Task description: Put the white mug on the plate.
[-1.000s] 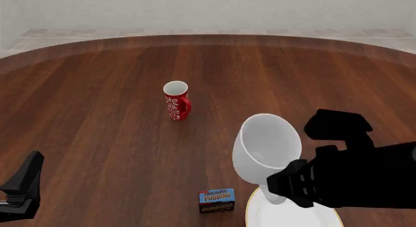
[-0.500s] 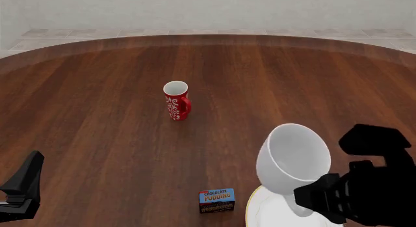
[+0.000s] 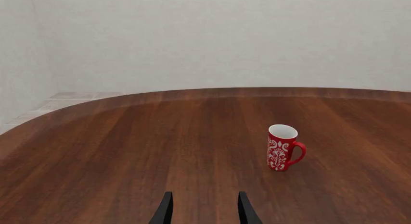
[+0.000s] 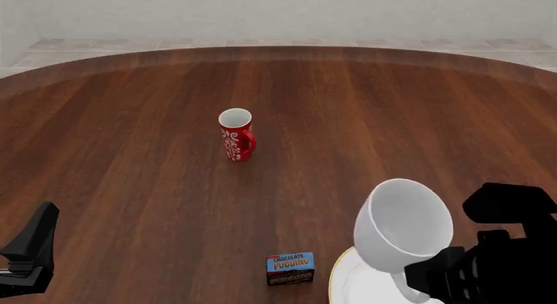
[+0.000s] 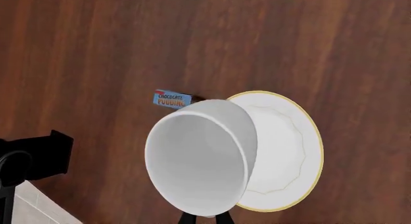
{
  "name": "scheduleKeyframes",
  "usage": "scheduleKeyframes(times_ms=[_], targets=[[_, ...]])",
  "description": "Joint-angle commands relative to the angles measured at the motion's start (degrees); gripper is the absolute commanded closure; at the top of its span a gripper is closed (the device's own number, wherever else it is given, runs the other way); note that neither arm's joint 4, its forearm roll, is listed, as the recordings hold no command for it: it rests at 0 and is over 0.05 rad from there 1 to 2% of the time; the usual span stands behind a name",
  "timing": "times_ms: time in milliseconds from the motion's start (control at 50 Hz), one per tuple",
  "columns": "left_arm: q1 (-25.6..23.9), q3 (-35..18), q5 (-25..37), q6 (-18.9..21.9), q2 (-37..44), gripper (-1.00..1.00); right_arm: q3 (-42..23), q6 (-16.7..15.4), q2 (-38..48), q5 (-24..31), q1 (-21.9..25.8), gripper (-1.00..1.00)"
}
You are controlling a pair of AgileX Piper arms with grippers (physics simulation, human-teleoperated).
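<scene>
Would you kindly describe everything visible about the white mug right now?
The white mug is large, plain and glossy, like glazed ceramic, with a wide open mouth and nothing visible inside. It is held off the table, tilted rather than upright, over the near-right part of the table above the plate. The right hand grips it near its handle side; nothing else visibly touches it. The chocolate pudding box lies close by.

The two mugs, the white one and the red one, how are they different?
The white mug is plain, wide and bigger; the red mug is slim with white patterns. The white mug is tilted in the right gripper, over the plate; the red mug stands upright on the table, untouched. Both have a handle and look empty.
</scene>
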Motion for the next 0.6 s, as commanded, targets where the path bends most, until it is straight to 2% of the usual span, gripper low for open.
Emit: scheduleKeyframes(times_ms=[20,600], targets=[[0.0,0.0,-0.1,0.0,0.1,-1.00,1.0,0.5,-0.4,-0.2,-0.1,1.00],[0.0,0.0,-0.1,0.0,0.1,-1.00,4.8,0.5,-1.7,-0.5,-0.7,1.00]])
